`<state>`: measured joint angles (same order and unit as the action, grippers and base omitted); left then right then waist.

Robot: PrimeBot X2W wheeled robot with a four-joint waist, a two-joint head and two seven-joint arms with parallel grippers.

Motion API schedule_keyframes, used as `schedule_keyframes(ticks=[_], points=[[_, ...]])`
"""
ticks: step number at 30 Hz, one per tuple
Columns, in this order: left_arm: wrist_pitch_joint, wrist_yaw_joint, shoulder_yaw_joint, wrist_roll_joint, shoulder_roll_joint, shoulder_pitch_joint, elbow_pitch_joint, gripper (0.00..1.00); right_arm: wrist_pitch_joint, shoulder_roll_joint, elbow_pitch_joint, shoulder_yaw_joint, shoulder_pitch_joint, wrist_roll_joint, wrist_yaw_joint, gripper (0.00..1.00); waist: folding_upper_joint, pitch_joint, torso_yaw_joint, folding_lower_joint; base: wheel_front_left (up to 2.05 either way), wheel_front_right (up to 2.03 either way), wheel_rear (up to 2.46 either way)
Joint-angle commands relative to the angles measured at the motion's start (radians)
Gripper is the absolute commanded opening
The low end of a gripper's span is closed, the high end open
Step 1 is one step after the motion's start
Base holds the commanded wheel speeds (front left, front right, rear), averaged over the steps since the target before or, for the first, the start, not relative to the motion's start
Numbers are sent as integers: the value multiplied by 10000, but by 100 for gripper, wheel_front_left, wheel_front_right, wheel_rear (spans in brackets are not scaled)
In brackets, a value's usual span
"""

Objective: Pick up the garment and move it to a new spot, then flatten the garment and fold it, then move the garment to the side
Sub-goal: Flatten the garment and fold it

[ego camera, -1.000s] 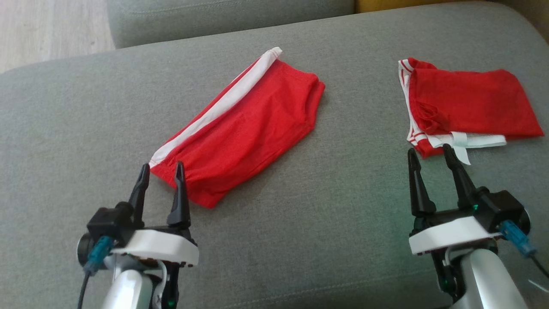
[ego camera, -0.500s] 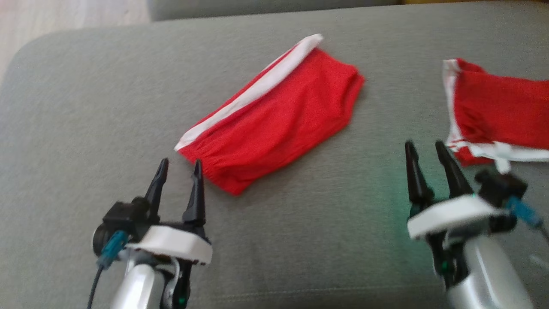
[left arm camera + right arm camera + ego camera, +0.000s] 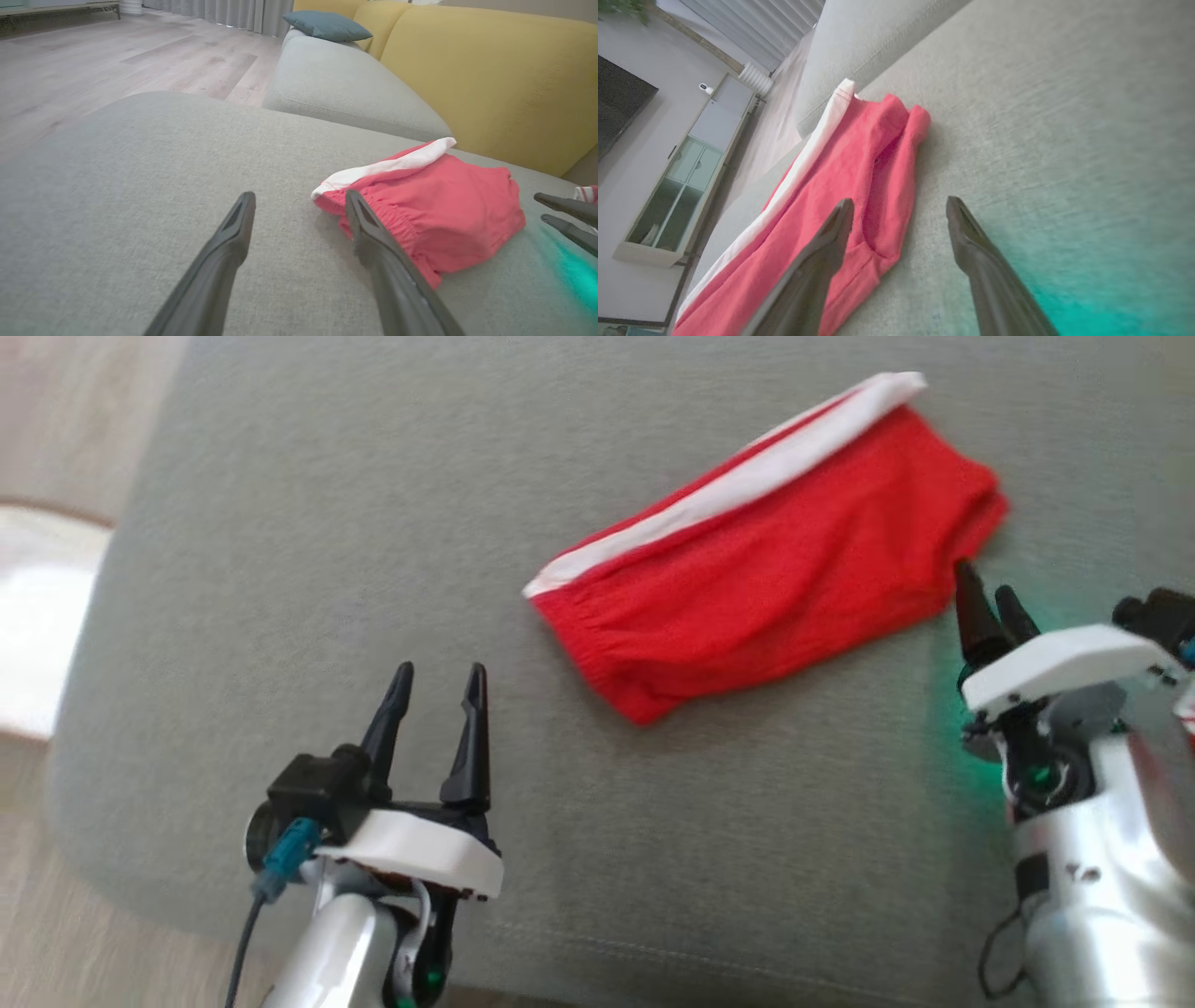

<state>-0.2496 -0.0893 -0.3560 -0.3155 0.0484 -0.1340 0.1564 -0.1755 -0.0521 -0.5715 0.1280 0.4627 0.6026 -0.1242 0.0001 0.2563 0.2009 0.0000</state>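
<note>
the right gripper (image 3: 984,581) is standing wide open, its tips just beside one end of the shorts (image 3: 775,560) — closing there is risking a pinch on the top layer alone, spilling the fold open. the left gripper (image 3: 441,668), also wide open, is hovering apart from the other end. the shorts — red, white-striped — are lying folded and fairly flat on the grey sofa seat (image 3: 280,569).

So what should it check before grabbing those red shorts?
1. Is left gripper open: ok.
2. Is right gripper open: ok.
3. Are shorts lying free on the cushion: ok.
4. Is right gripper at the shorts' end: ok.
5. Is left gripper at the shorts: not ok, it is apart from them.
6. Do right fingers touch cloth: cannot tell.
</note>
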Motion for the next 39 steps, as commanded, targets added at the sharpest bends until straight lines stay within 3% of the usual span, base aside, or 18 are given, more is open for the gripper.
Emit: schedule_keyframes(ticks=[1,9,18,19,20,28,39], points=[[-122,-69,165,-65,19,-410,-301,100,-261,18,-108,96,705,263,-65,100,-1,300,601,0,0,0,0],[-122,-125,269,-53,19,-606,-273,100,-946,-81,-1486,1037,1636,456,-65,100,-1,394,1279,0,0,0,0],[-122,-277,41,-208,19,-665,-521,100,-1161,-144,-2769,1077,2903,-16,-65,100,-1,741,1474,0,0,0,0],[-122,-293,18,-215,19,-693,-525,100,-1130,-153,-2921,1046,3046,-84,-65,66,-1,772,1455,0,0,0,0],[-122,-304,2,-218,19,-726,-524,100,-1036,-159,-3060,1053,3179,-125,-65,0,-1,792,1422,0,0,0,0],[-122,-274,174,-141,18,-800,-401,100,224,-57,-3343,939,3296,427,-65,0,-1,509,698,0,0,0,0],[-122,-62,538,114,18,-622,-230,100,1958,14,-1736,136,1043,2428,-65,0,-1,-162,-1114,0,0,0,0]])
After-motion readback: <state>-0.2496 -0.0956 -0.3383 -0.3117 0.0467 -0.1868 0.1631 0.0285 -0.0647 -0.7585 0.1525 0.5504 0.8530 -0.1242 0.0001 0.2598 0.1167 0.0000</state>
